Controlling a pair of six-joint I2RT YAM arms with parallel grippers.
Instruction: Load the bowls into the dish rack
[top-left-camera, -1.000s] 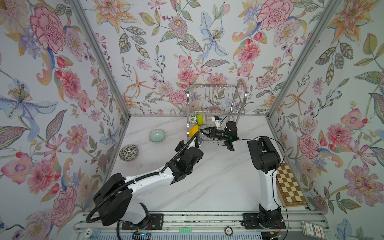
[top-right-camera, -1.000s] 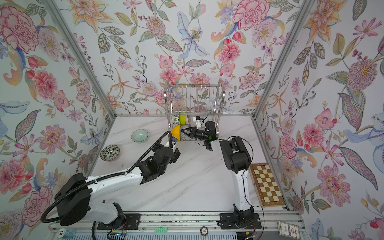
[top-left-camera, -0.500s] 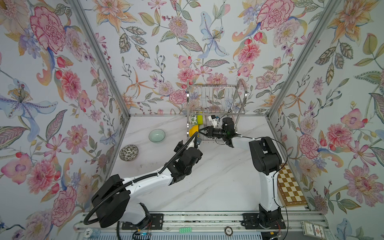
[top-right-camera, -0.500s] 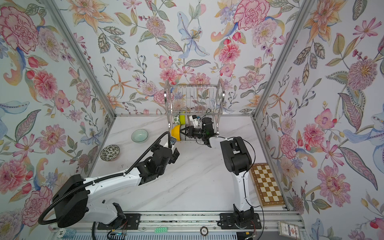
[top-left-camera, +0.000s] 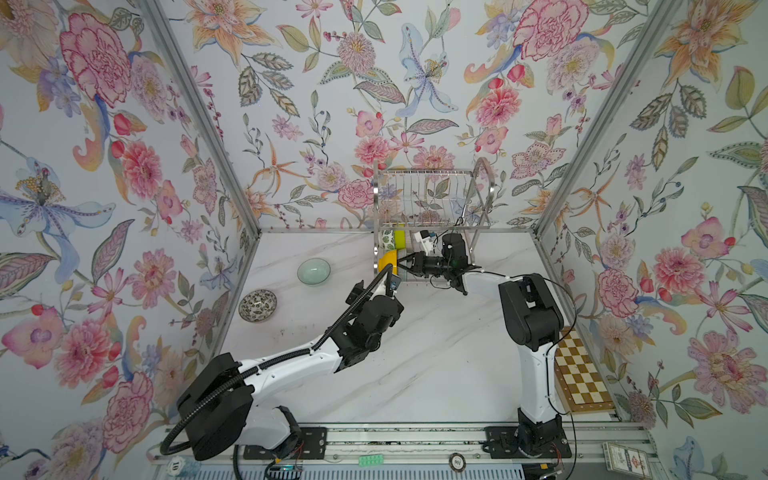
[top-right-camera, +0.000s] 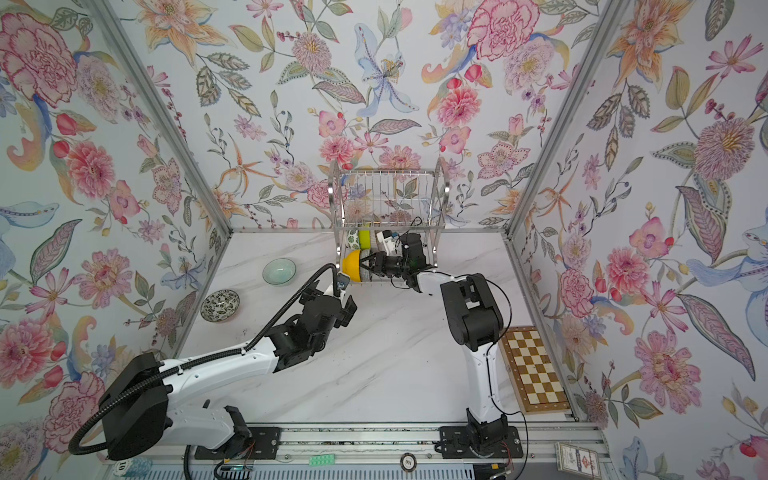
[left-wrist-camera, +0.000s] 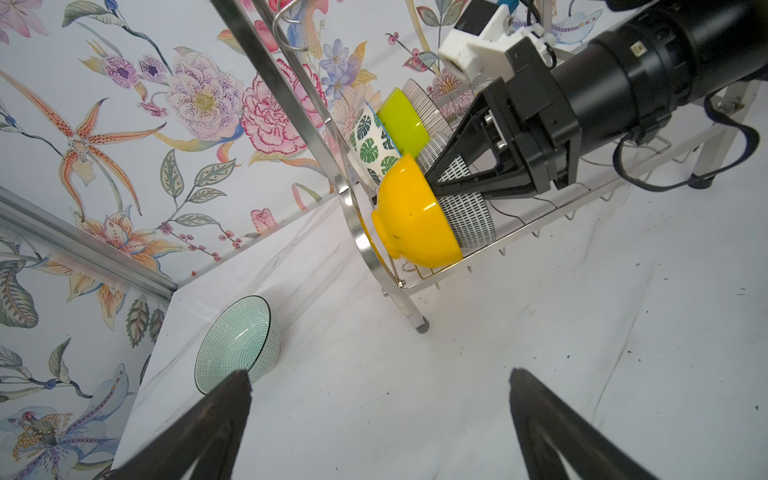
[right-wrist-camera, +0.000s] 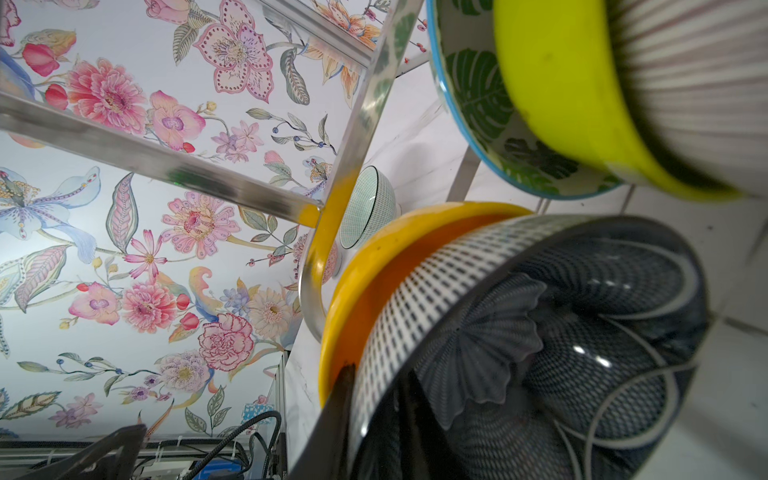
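— Left wrist view: rack (left-wrist-camera: 356, 239) upper right, dark bowl (left-wrist-camera: 469, 212) nested in the yellow bowl (left-wrist-camera: 411, 220) on its lower shelf. Is the right gripper (left-wrist-camera: 434, 187) holding?
— Its fingers (left-wrist-camera: 478, 187) straddle the rim; whether they pinch, I cannot tell. The left gripper (left-wrist-camera: 380, 374) is spread wide, empty. Let go gently, withdraw straight.

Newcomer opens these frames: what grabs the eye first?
Loud floral wallpaper covers all three walls. Against the far wall, the rack holds a bright yellow bowl, with the right hand at the navy bowl nested in it. A celadon bowl and a speckled bowl sit on the table, left.
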